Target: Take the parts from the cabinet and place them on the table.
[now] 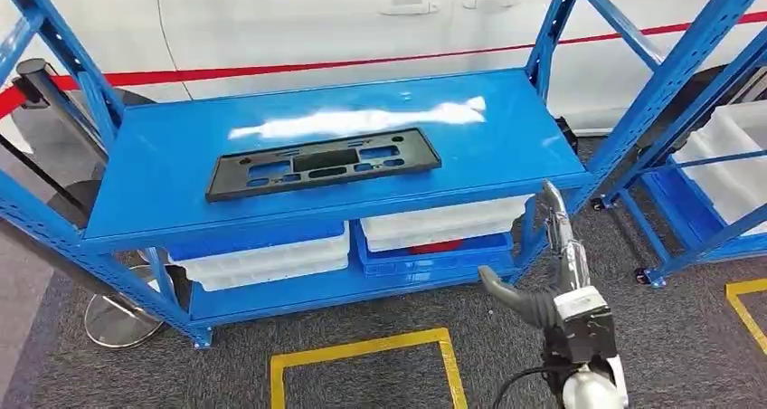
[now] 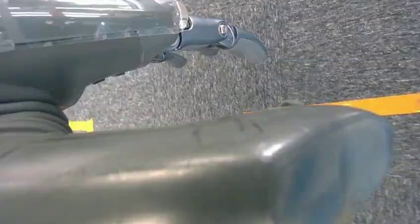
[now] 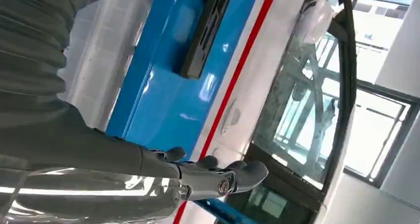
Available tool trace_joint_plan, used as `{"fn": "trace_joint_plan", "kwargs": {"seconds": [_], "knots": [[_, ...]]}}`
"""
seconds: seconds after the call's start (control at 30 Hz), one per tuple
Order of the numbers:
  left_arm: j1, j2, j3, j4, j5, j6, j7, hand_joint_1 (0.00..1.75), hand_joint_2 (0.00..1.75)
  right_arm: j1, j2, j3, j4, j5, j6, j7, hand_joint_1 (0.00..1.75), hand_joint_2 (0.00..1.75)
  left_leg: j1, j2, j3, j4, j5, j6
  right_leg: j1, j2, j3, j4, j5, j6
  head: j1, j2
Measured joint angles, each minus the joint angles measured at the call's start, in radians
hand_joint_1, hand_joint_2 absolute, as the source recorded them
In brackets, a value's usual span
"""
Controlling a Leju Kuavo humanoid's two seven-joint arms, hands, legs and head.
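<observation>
A flat black plastic part (image 1: 321,163) with several cut-outs lies on the top level of the blue cabinet rack (image 1: 163,169). The right wrist view shows that black part (image 3: 205,30) edge-on, on the blue top. My right hand (image 1: 553,278) is raised in front of the rack's right end, below and to the right of the part, not touching it. Its fingers (image 3: 247,174) are stretched out and hold nothing. My left hand (image 2: 124,55) hangs over grey carpet with its fingers (image 2: 233,38) extended and nothing in it.
White bins (image 1: 262,260) sit on the rack's lower level, one (image 1: 443,221) with something red under it. A second blue rack (image 1: 714,156) with a white bin stands to the right. A white car (image 1: 317,20) is behind, a stanchion base (image 1: 118,323) at left, yellow floor lines (image 1: 362,350) in front.
</observation>
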Motion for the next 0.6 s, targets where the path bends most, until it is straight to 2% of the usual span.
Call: {"fn": "trace_joint_plan", "kwargs": {"seconds": [0.03, 0.07, 0.1, 0.13, 0.17, 0.2, 0.23, 0.3, 0.33, 0.37, 0.4, 0.43, 0.47, 0.5, 0.53, 0.57, 0.6], "knots": [[0.001, 0.000, -0.004, 0.002, -0.003, -0.001, 0.002, 0.00, 0.00, -0.010, 0.000, 0.021, 0.015, 0.011, -0.016, 0.012, 0.00, 1.75, -0.001, 0.000, -0.002, 0.001, 0.000, 0.000, 0.000, 0.000, -0.021, 0.043, -0.003, 0.000, 0.000, 0.000], [0.001, 0.000, -0.007, 0.002, -0.005, -0.001, 0.006, 0.00, 0.00, -0.021, -0.001, 0.040, 0.029, 0.024, -0.032, 0.022, 0.00, 1.75, -0.002, -0.001, -0.002, 0.003, 0.000, -0.001, 0.000, 0.000, -0.016, 0.032, 0.019, -0.002, 0.000, 0.000], [0.001, 0.000, -0.008, 0.003, -0.009, -0.002, 0.010, 0.00, 0.00, -0.033, -0.001, 0.058, 0.042, 0.039, -0.050, 0.031, 0.00, 1.75, -0.003, -0.002, -0.001, 0.005, 0.000, -0.001, 0.000, 0.000, 0.009, -0.021, 0.058, -0.006, 0.000, 0.000], [0.001, 0.000, -0.011, 0.005, -0.011, -0.002, 0.011, 0.00, 0.00, -0.048, -0.001, 0.077, 0.055, 0.057, -0.070, 0.039, 0.00, 1.75, -0.003, -0.002, 0.001, 0.007, -0.002, -0.004, 0.001, -0.001, 0.056, -0.117, 0.112, -0.011, 0.000, 0.000], [0.000, 0.000, -0.012, 0.005, -0.012, -0.002, 0.012, 0.00, 0.00, -0.062, -0.001, 0.097, 0.068, 0.078, -0.093, 0.047, 0.00, 1.75, -0.003, -0.003, 0.002, 0.009, -0.003, -0.007, 0.002, -0.001, 0.100, -0.208, 0.154, -0.018, 0.000, 0.000], [0.001, -0.002, -0.013, 0.007, -0.014, -0.002, 0.015, 0.00, 0.00, -0.076, -0.001, 0.113, 0.082, 0.098, -0.114, 0.050, 0.00, 1.75, -0.004, -0.003, -0.001, 0.010, -0.004, -0.011, 0.008, -0.002, 0.118, -0.243, 0.138, -0.027, 0.000, 0.000], [-0.001, -0.003, -0.013, 0.008, -0.014, -0.002, 0.018, 0.00, 0.00, -0.090, -0.001, 0.125, 0.092, 0.116, -0.130, 0.056, 0.00, 1.75, -0.007, -0.004, -0.008, 0.016, -0.003, -0.019, 0.013, -0.001, 0.113, -0.256, 0.144, -0.030, 0.000, 0.000], [-0.001, -0.003, -0.013, 0.008, -0.021, -0.002, 0.024, 0.00, 0.00, -0.107, -0.001, 0.156, 0.123, 0.165, -0.180, 0.064, 0.00, 1.75, -0.002, -0.003, -0.010, 0.008, 0.003, -0.032, 0.019, 0.000, 0.108, -0.255, 0.147, -0.038, 0.000, 0.000], [-0.001, -0.003, -0.013, 0.010, -0.021, -0.002, 0.027, 0.00, 0.00, -0.116, 0.000, 0.166, 0.138, 0.195, -0.202, 0.066, 0.00, 1.75, -0.003, -0.003, -0.009, 0.005, 0.005, -0.038, 0.017, 0.000, 0.108, -0.260, 0.151, -0.043, 0.000, 0.000], [0.000, -0.003, -0.014, 0.010, -0.023, -0.002, 0.028, 0.00, 0.00, -0.123, 0.007, 0.171, 0.148, 0.222, -0.220, 0.065, 0.00, 1.75, -0.004, -0.003, -0.014, 0.012, -0.003, -0.045, 0.006, -0.003, 0.111, -0.270, 0.158, -0.053, 0.000, 0.000], [0.000, -0.003, -0.014, 0.010, -0.023, -0.002, 0.028, 0.00, 0.00, -0.132, 0.014, 0.174, 0.157, 0.247, -0.233, 0.063, 0.00, 1.75, -0.002, -0.003, -0.020, 0.035, -0.022, -0.051, 0.006, -0.004, 0.112, -0.273, 0.160, -0.058, 0.000, 0.000], [-0.001, -0.003, -0.014, 0.010, -0.023, -0.003, 0.029, 0.00, 0.00, -0.139, 0.027, 0.178, 0.165, 0.283, -0.249, 0.056, 0.00, 1.75, 0.001, -0.003, -0.049, 0.100, -0.064, -0.056, 0.006, -0.005, 0.110, -0.272, 0.160, -0.063, 0.000, 0.000], [-0.001, -0.003, -0.014, 0.010, -0.024, -0.005, 0.029, 0.00, 0.00, -0.141, 0.037, 0.182, 0.174, 0.318, -0.260, 0.049, 0.00, 1.75, 0.005, -0.003, -0.087, 0.185, -0.106, -0.061, 0.007, -0.007, 0.109, -0.272, 0.161, -0.064, 0.000, 0.000], [0.000, -0.003, -0.014, 0.010, -0.024, -0.006, 0.030, 0.00, 0.00, -0.142, 0.047, 0.185, 0.184, 0.349, -0.269, 0.041, 0.00, 1.75, 0.007, -0.003, -0.122, 0.261, -0.135, -0.066, 0.007, -0.008, 0.108, -0.272, 0.161, -0.064, 0.000, 0.000], [0.001, -0.003, -0.014, 0.010, -0.024, -0.007, 0.030, 0.00, 0.00, -0.143, 0.057, 0.186, 0.199, 0.386, -0.280, 0.032, 0.00, 1.75, 0.010, -0.003, -0.147, 0.316, -0.148, -0.070, 0.007, -0.009, 0.106, -0.271, 0.161, -0.064, 0.000, 0.000], [0.002, -0.003, -0.014, 0.010, -0.025, -0.008, 0.032, 0.00, 0.00, -0.144, 0.068, 0.187, 0.214, 0.419, -0.289, 0.023, 0.00, 1.75, 0.014, -0.003, -0.148, 0.317, -0.135, -0.073, 0.006, -0.009, 0.106, -0.270, 0.161, -0.064, 0.000, 0.000], [0.002, -0.003, -0.014, 0.010, -0.027, -0.008, 0.034, 0.00, 0.00, -0.144, 0.080, 0.190, 0.226, 0.453, -0.298, 0.013, 0.00, 1.75, 0.017, -0.002, -0.126, 0.272, -0.102, -0.075, 0.005, -0.008, 0.106, -0.268, 0.161, -0.063, 0.000, 0.000]]}}
